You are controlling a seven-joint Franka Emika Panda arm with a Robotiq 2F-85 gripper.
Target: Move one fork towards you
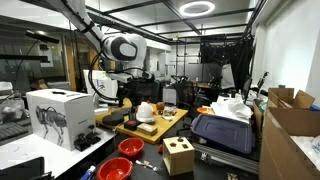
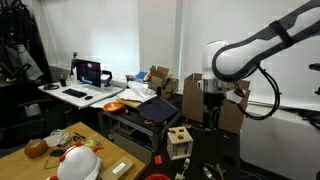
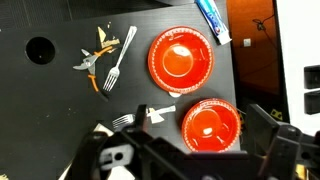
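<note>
- Silver fork: flat on the black surface, lying diagonally just left of the upper red bowl, not touching it, tines at the lower-left end.
- Second fork: paler, flat, below-left of that bowl, tines pointing left.

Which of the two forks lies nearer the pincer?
The fork just left of the lower red bowl, close to the open pincer. The other fork lies farther off, next to the orange-handled pliers.
</note>
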